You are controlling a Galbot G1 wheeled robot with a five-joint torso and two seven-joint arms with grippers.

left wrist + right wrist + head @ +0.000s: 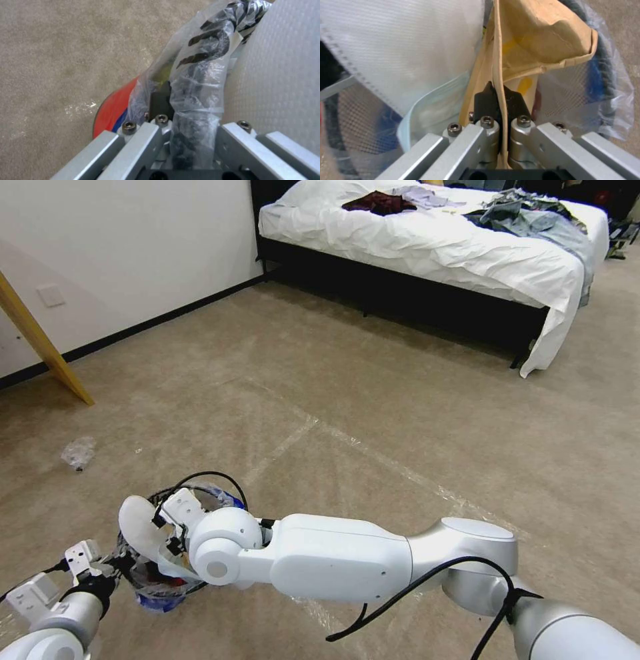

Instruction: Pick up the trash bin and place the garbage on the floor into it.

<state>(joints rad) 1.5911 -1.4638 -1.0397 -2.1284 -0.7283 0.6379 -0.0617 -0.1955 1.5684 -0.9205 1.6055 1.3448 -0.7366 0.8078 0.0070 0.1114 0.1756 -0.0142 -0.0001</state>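
Fingers, right gripper (501, 100): black pads were pressed together on a brown cardboard scrap (533, 42), the sheet pinched edge-on between them.
Fingers, left gripper (186, 140): clamped on the bag-wrapped rim of the trash bin (113, 110); red wall and a blue edge showed just beside the jaws.
Trash bin position: held off the carpet at the lower left of the head view, the bin (157, 580) hanging from the left gripper (100, 570), close in front of the robot.
Bin contents: a white slipper sole (140, 527) stood out over the rim; in the right wrist view the same white textured sole (403, 40) lay against the clear liner.
Cardboard position: over the bin mouth, with the liner and dark rim directly behind it; whether its lower edge already sat inside could not be told.
Right arm: reached across the robot's front to the bin, gripper (175, 537) above the opening.
Step in hand (judgement): depositing the cardboard scrap into the held bin.
Next move calls for (judgement): release with the scrap fully inside the rim, the bin kept level, the sole not dislodged.
Remaining litter: a clear plastic scrap (79, 452) lay on the carpet (373, 400), well apart to the left.
Surroundings: a bed (433, 240) stood farther back against the wall.
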